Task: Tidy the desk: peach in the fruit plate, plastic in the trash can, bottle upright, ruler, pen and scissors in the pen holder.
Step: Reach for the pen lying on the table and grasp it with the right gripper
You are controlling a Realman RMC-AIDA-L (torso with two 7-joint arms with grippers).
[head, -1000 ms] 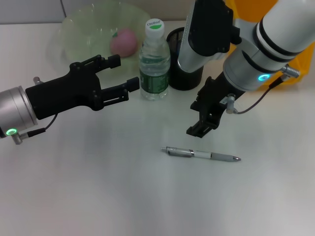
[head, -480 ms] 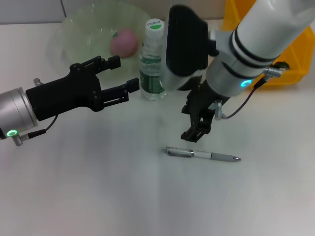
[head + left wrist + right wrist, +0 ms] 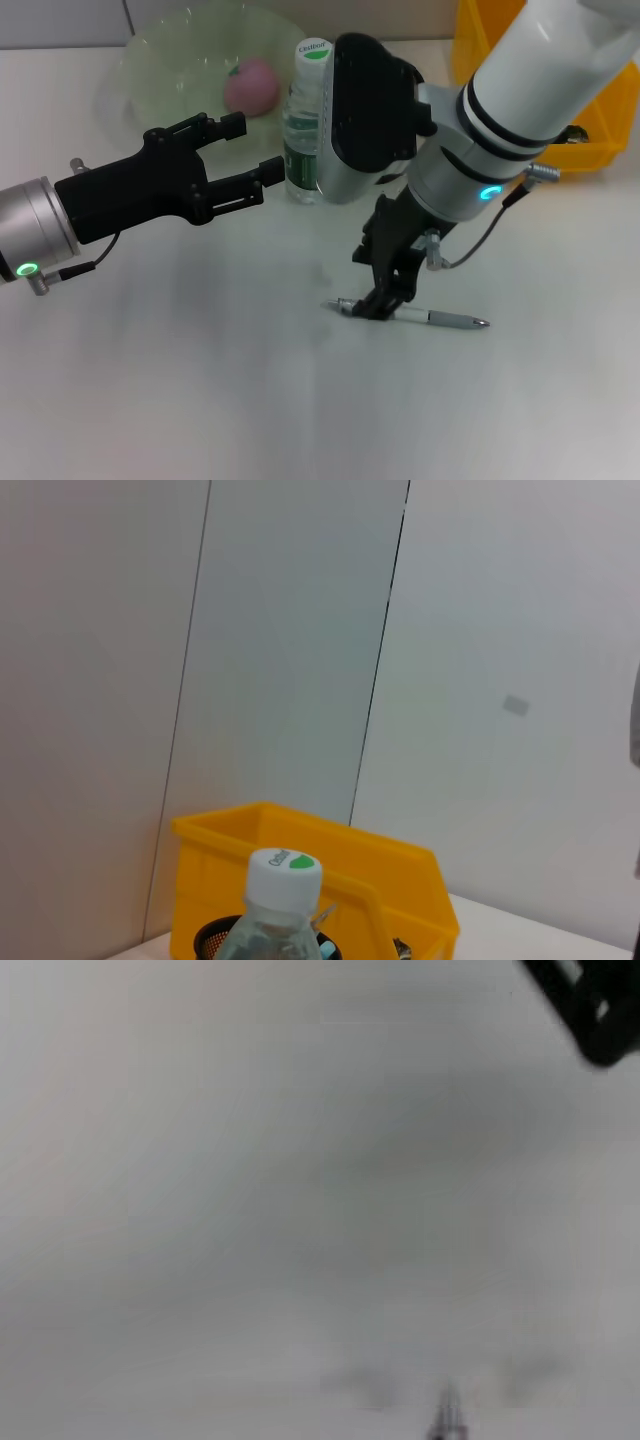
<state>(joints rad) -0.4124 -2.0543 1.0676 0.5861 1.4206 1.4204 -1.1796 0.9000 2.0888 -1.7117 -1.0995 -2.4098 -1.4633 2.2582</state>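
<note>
Lowered since a second ago, the right claw now sits at the pen on the worktop; its fingers are partly open. Left claw gapes beside the upright bottle. Peach lies in the fruit plate.

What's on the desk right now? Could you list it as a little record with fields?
pen: lying flat on the desk
right gripper: down at the pen's clip end
left gripper: open, hovering beside the bottle
bottle: upright, cap on
peach: in the fruit plate
yellow bin: back right
</note>
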